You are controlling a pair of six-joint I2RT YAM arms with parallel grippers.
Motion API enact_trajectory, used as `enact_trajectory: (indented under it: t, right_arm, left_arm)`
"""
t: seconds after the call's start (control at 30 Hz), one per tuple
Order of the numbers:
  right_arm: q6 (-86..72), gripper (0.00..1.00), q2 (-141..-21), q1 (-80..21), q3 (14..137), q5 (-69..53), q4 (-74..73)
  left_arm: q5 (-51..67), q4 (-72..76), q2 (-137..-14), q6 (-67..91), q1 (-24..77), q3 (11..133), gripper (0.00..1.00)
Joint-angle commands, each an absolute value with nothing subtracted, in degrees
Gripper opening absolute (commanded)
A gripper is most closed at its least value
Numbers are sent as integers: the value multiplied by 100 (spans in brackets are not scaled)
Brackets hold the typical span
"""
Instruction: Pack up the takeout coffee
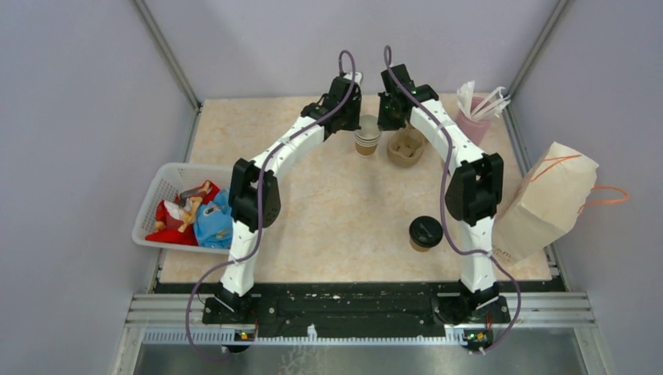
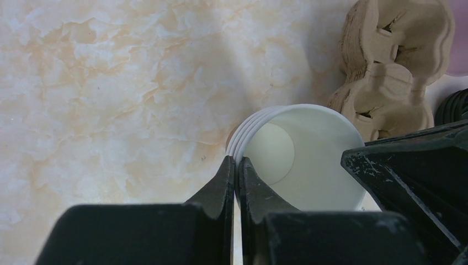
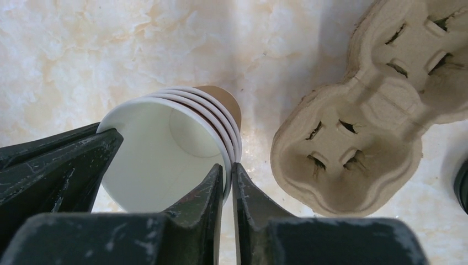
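While both arms reach across the table (image 1: 336, 211), a stack of paper cups (image 1: 367, 138) stands at its far side, just left of the cup carrier (image 1: 406, 148); a lidded cup (image 1: 425, 233) sits well apart, beside the right arm; from the left wrist, the left gripper (image 2: 236, 168) is clenched on the stack's rim, one finger inside; from the right wrist, the right gripper (image 3: 227, 176) pinches the stack's opposite rim, the carrier close by.

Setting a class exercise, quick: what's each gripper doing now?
Left gripper: closed, pinching the rim of the stack of paper cups.
Right gripper: closed on the same stack's rim.
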State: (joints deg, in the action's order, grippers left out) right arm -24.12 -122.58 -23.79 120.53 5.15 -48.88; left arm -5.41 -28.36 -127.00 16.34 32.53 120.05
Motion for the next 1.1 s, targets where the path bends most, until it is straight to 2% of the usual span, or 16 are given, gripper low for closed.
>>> enact_trajectory:
  t: [0.0, 0.07, 0.4, 0.7, 0.83, 1.07]
  right_arm:
    - [-2348, 14, -12391, -2483, 12535, 714, -5087]
    - [-2326, 20, -12404, -2485, 12575, 759, -5180]
    - [-2088, 19, -12610, -2574, 12926, 1011, -5538]
    - [-2007, 25, -12666, -2584, 13108, 1044, -5622]
    - [-1944, 24, -12664, -2592, 13236, 1060, -5664]
    - [-2007, 16, -12691, -2602, 13174, 883, -5592]
  left_arm:
    - [-571, -2703, -12598, 1560, 3357, 12346, 0]
    - [-596, -2753, -12637, 1548, 3377, 12389, 0]
    - [-747, -2921, -12734, 1437, 3420, 12488, 0]
    - [-781, -3020, -12804, 1390, 3432, 12513, 0]
    - [-758, -3053, -12847, 1384, 3442, 12525, 0]
    - [-740, -3058, -12875, 1417, 3438, 12589, 0]
